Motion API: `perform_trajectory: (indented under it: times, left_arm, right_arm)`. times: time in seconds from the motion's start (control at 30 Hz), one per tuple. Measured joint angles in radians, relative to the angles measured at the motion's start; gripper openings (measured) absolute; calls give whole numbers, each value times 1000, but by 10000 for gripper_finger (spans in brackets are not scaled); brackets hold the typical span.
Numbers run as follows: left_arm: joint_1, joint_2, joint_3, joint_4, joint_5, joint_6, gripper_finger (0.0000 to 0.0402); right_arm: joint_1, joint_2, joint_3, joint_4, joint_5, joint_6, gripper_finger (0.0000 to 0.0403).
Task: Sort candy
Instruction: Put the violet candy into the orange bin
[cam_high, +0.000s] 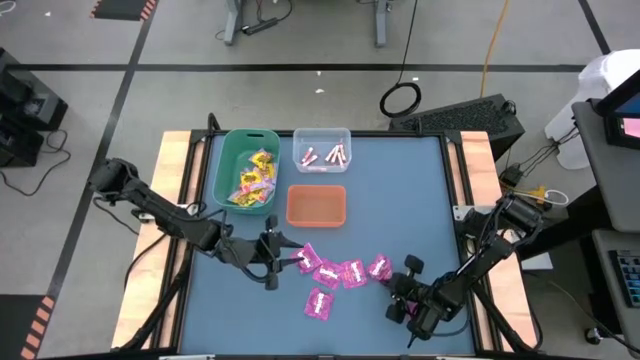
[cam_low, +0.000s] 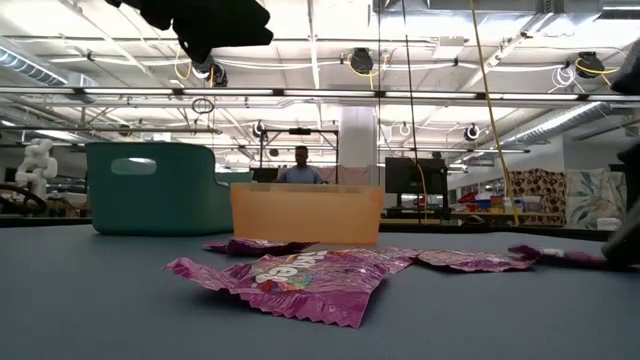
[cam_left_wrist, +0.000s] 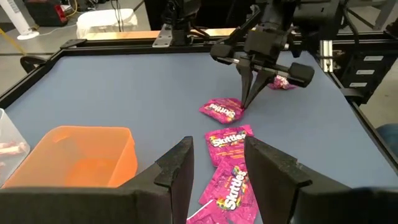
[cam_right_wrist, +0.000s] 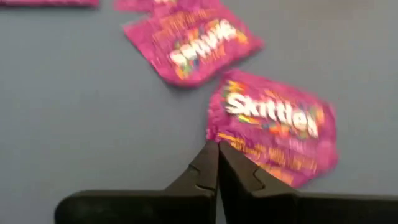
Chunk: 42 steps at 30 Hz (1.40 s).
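Several magenta-pink candy packets (cam_high: 335, 272) lie flat on the blue table (cam_high: 400, 190), near its front edge. My right gripper (cam_right_wrist: 217, 146) is shut at the edge of the second packet (cam_right_wrist: 273, 127) from the right, which also shows in the left wrist view as a packet (cam_left_wrist: 221, 110). My left gripper (cam_left_wrist: 217, 165) hovers open above the left end of the cluster, with packets (cam_left_wrist: 230, 140) below and ahead of its fingers. Yellow packets (cam_high: 255, 180) lie in the green bin (cam_high: 228, 160). Pale sticks (cam_high: 325, 155) lie in the clear bin (cam_high: 322, 137). My right gripper has its shut fingertips on the packet's edge (cam_right_wrist: 212, 134), at a corner on its near side. The fingers (cam_left_wrist: 245, 93) slant down onto it from the table's right and near side. The packet lies flat on the table.
An orange bin (cam_high: 316, 204) stands behind the packets, between them and the clear bin. The three bins take up the far left part of the table; the far right part of the blue surface is bare. A person stands far off in the room in the low view.
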<state>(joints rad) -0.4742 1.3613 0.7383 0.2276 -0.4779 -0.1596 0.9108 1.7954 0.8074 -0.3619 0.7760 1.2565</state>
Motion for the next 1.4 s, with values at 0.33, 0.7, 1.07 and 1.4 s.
perform_trajectory:
  times: [0.33, 0.7, 1.07, 1.4]
  left_arm:
    - [-1, 0, 0, 6, 1, 1, 148]
    - [0, 0, 0, 19, 4, 21, 148]
    - [3, 0, 0, 66, 3, 170, 148]
    - [3, -1, 0, 81, 2, 248, 148]
  right_arm:
    - [-17, -90, 47, -29, 58, -132, 0]
    - [-97, -292, 58, -24, 158, -461, 0]
    - [-164, -500, 59, 143, 422, -775, 0]
    - [-197, -651, 59, 172, 374, -706, 0]
